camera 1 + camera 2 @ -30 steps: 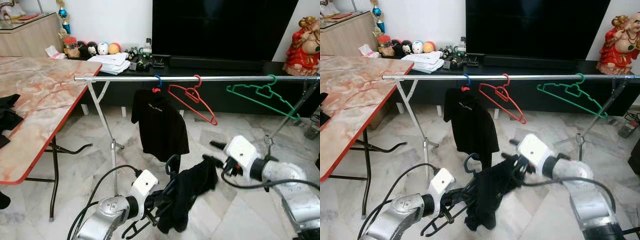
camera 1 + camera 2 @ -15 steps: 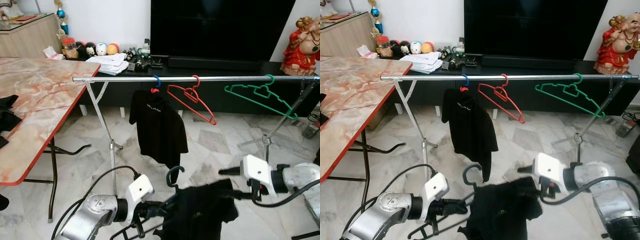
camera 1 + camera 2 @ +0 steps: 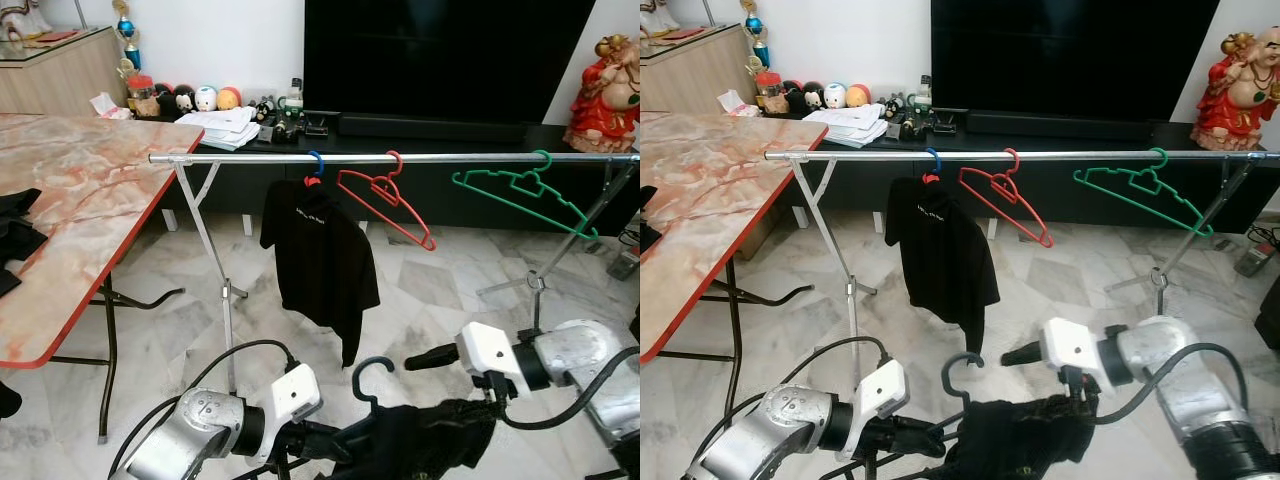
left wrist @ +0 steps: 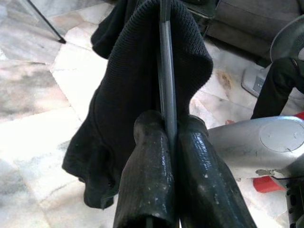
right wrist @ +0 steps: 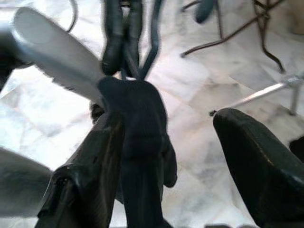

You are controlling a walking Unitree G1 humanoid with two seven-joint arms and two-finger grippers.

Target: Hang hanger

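A dark hanger, its hook (image 3: 372, 372) pointing up, carries a black garment (image 3: 420, 440) low over the floor. My left gripper (image 4: 171, 124) is shut on the hanger's thin bar. My right gripper (image 5: 171, 118) is open, one finger against the garment's right end. Above and beyond them runs the silver rail (image 3: 440, 158). On the rail hang a black shirt (image 3: 318, 250) on a blue hanger, an empty red hanger (image 3: 385, 205) and an empty green hanger (image 3: 520, 190).
A marble-topped table (image 3: 90, 190) with a red edge stands to the left, with black clothes (image 3: 15, 240) on it. The rack's left leg (image 3: 205, 240) stands beside it. Behind are a TV cabinet (image 3: 420, 125) with toys and papers, and a red statue (image 3: 605, 95).
The hanger and garment have swung right. My right gripper has pulled the garment's end to the right, and it now stands open beside it.
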